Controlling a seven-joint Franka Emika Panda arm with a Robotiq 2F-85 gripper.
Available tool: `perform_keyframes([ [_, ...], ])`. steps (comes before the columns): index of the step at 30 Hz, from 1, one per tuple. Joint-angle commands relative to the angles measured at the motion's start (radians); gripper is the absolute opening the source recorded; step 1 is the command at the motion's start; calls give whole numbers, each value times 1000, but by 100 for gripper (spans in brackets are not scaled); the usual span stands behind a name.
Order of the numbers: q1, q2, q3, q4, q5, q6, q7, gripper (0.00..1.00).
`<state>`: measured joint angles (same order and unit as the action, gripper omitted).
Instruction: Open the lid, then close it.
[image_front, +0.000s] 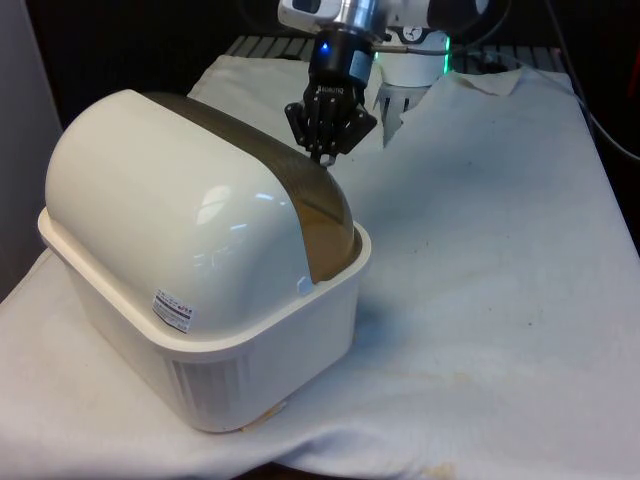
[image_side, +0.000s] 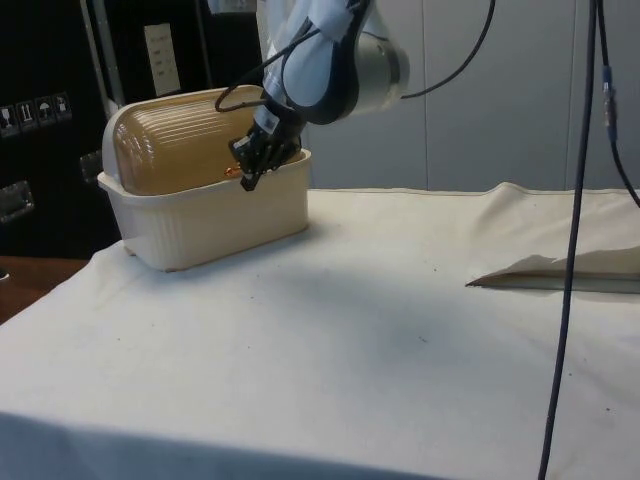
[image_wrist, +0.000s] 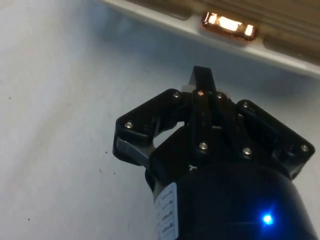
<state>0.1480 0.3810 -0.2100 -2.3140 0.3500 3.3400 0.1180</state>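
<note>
A cream bread box (image_front: 200, 260) (image_side: 210, 215) stands on the white cloth at the front view's left, its back towards that camera. Its brown see-through roll lid (image_front: 322, 215) (image_side: 170, 150) is down on the box's rim. A small orange handle (image_wrist: 227, 24) (image_side: 231, 172) sits at the lid's lower edge. My gripper (image_front: 325, 156) (image_side: 247, 181) (image_wrist: 202, 80) is shut with nothing in it. Its tips point at the lid's lower edge, just short of the handle and right beside the box.
The white cloth (image_front: 480, 300) spreads wide at the front view's right. A raised fold in the cloth (image_side: 560, 272) lies at the side view's right. A dark cable (image_side: 572, 250) hangs down in front of the side camera.
</note>
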Motion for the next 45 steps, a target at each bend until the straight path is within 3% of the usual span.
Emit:
perform_keyframes([
  [1,6,11,-14,3,7,16,2,0],
  [2,-1,3,-2,1,0,2,1,0],
  [4,6,15,-17,7,8,20,7,0],
  [10,-2,10,-12,14,0,11,18,0],
  [19,-4,10,-17,26,1,17,45,0],
  [27,-11,15,-4,31,4,20,92,0],
  [28,-11,16,-2,31,4,19,98,0],
  [29,-3,17,-17,29,1,16,91,0],
  [30,-12,16,-2,31,4,18,104,0],
  [36,-16,24,-2,41,3,11,148,0],
  [37,-5,25,-17,35,1,14,143,0],
  [38,-16,26,-4,44,2,11,153,0],
  [45,-19,43,-11,69,4,4,188,0],
])
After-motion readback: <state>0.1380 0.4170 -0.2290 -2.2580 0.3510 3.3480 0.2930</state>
